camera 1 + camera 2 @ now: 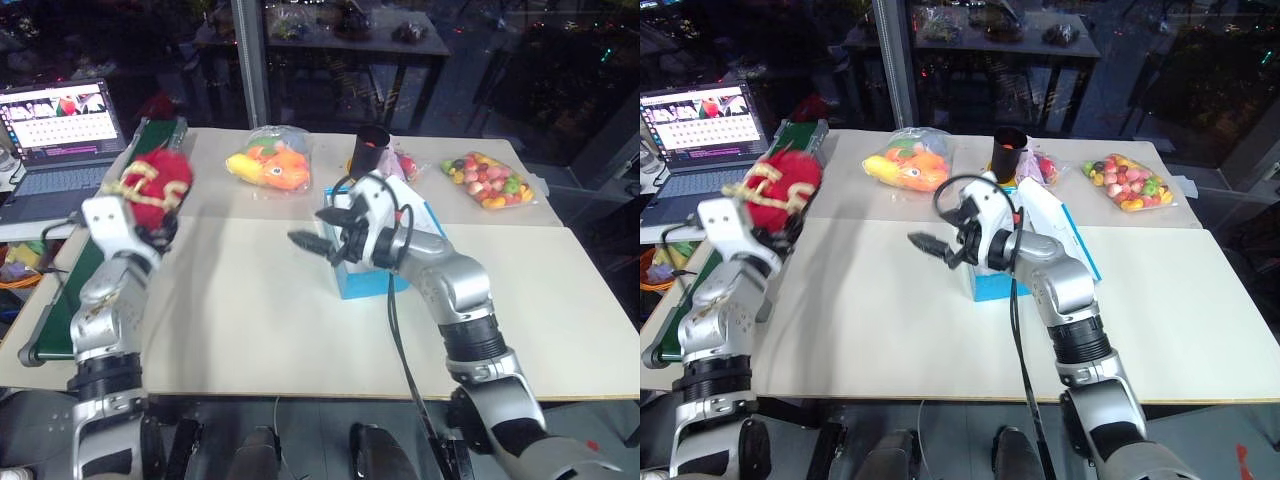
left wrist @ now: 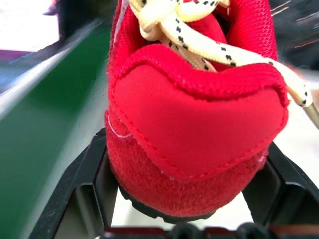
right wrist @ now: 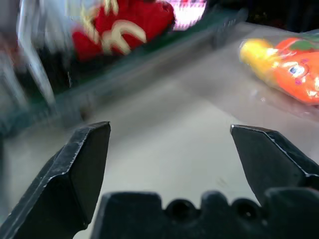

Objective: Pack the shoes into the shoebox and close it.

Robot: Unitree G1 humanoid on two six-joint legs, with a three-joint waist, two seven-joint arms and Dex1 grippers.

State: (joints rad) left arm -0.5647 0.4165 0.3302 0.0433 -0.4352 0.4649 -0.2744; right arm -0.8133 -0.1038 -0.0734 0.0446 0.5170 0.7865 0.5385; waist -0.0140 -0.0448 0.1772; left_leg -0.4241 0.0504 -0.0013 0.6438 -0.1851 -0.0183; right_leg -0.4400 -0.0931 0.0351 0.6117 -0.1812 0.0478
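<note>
Shoe, red with pale speckled laces, is clamped in the left hand and held up in the air above the worktop's left edge, over the green conveyor strip. Left wrist view gives the close detail: the shoe's red heel sits between the two black fingers, dark sole down, laces on top, green strip alongside. Head views give the layout instead: shoebox, cyan-blue, stands near the worktop's middle, mostly hidden behind the right arm, its flap up. Right hand hovers just in front of the shoebox, pointing toward the robot's left, jaws spread wide and empty. Right wrist view confirms it: both fingers far apart with bare worktop between, the red shoe blurred in the distance, and the orange-yellow toy in clear bag off to one side. Head views also show that toy at the back of the worktop, a black cup beside it, a bag of coloured sweets further right, and an open laptop far left.
</note>
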